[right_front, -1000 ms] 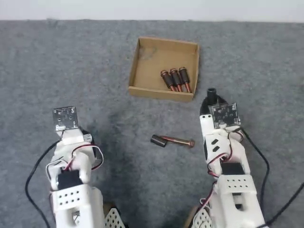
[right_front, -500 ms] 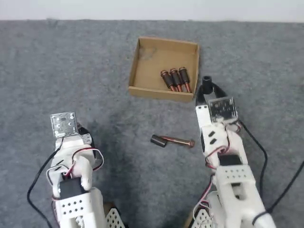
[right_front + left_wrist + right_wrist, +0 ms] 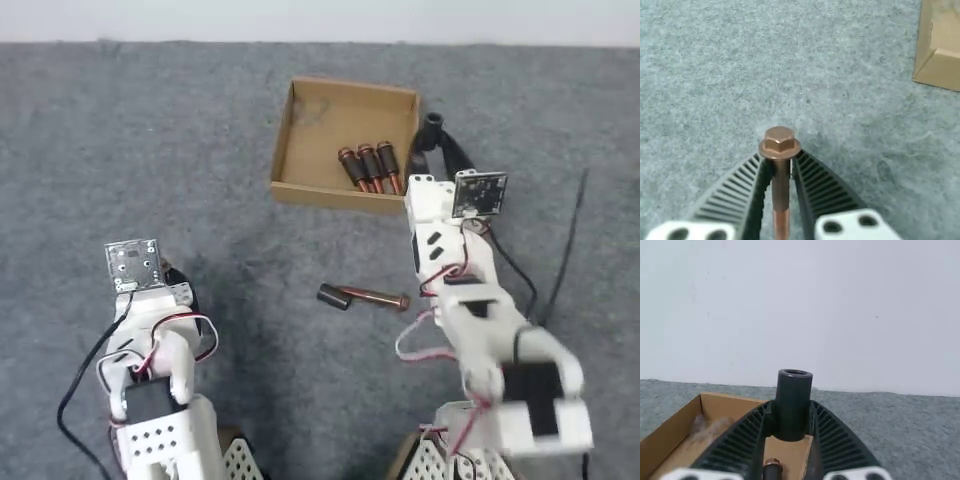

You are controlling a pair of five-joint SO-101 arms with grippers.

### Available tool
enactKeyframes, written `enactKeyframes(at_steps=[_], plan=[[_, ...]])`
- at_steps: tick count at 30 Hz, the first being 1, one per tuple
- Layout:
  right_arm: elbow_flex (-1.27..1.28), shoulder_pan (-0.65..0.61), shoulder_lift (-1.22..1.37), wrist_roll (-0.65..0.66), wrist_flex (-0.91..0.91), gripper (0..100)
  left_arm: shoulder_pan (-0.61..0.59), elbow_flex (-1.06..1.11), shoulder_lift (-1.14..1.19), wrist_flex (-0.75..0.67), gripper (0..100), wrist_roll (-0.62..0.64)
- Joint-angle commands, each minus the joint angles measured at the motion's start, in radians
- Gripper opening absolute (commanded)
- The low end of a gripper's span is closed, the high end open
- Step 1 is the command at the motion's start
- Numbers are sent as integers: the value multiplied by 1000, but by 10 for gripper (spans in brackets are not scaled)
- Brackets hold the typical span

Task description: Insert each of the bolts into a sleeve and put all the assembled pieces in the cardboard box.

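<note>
My left gripper (image 3: 781, 165) is shut on a copper bolt (image 3: 780, 170), hex head pointing away from the wrist, above grey carpet. In the high view that arm (image 3: 135, 268) stands at the lower left. My right gripper (image 3: 791, 415) is shut on a black sleeve (image 3: 794, 402), held upright at the right edge of the cardboard box (image 3: 300, 135); the sleeve (image 3: 432, 127) shows there in the high view too. Three assembled pieces (image 3: 368, 166) lie side by side in the box. A loose bolt and a loose sleeve lie on the carpet between the arms.
The box's corner (image 3: 939, 50) shows in the left wrist view. A white wall (image 3: 800, 305) stands behind the table. Grey carpet (image 3: 200, 220) lies bare left of the box and between box and arms. Cables (image 3: 560, 270) trail from the right arm.
The right arm has lifted and swung toward the box's right edge with the sleeve. The left arm has stayed almost in place.
</note>
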Motion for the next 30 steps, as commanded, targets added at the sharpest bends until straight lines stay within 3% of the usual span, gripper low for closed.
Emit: enactKeyframes(at_steps=[1,7,13,30], plan=[[-127,-15,186,-12,-242,8,3,-16,-31,-5,11,0],[-201,-85,461,3,-522,7,66,-16,-29,-5,12,0],[-75,-216,552,138,-773,7,86,-16,-28,-5,12,0],[396,-415,246,133,-782,7,91,-16,-28,-5,12,0]])
